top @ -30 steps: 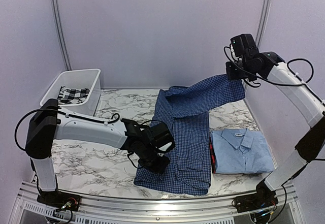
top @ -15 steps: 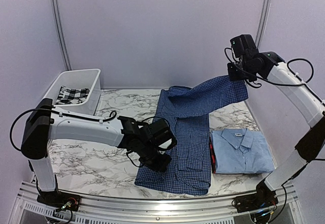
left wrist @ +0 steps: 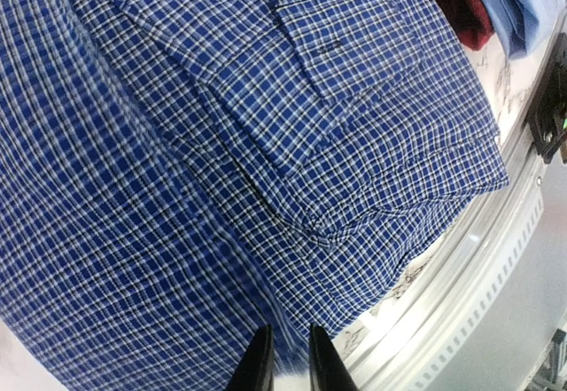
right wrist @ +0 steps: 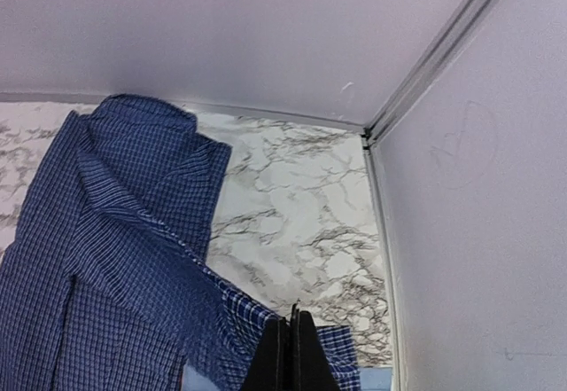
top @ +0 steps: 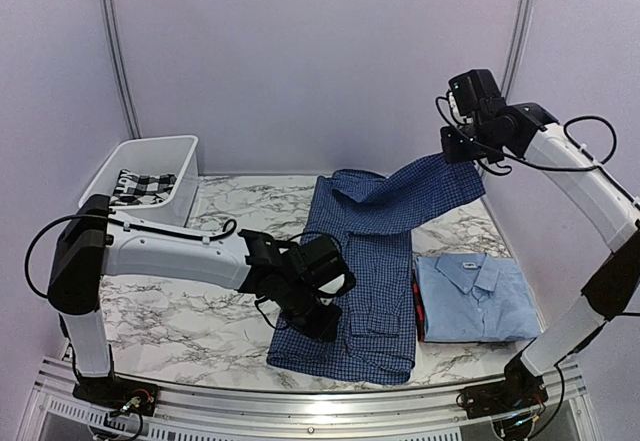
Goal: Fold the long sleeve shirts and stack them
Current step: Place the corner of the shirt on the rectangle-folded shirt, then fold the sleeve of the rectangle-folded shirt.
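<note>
Dark blue check shirt (top: 375, 261) fills the middle of my top view, spread flat on the marble table (top: 190, 311) with its collar toward the back wall. At far left a white bin (top: 185, 201) holds a black-and-white checked cloth (top: 140, 185). My left gripper (top: 322, 323) is down at the near left hem of the dark blue check shirt. On its wrist feed the fingers (left wrist: 257, 364) stand almost together with a slim gap, and I cannot tell whether any cloth is nipped between them. Right of that shirt, just beside it, the light blue shirt (top: 475, 296) lies folded with its white neck label up, and a strip of red cloth (top: 417, 306) shows along its left edge. At the far right corner my right gripper (top: 452, 151) hangs high above the table, pinched tight on the sleeve (top: 435, 186), which slopes up to it from the shirt body.
</note>
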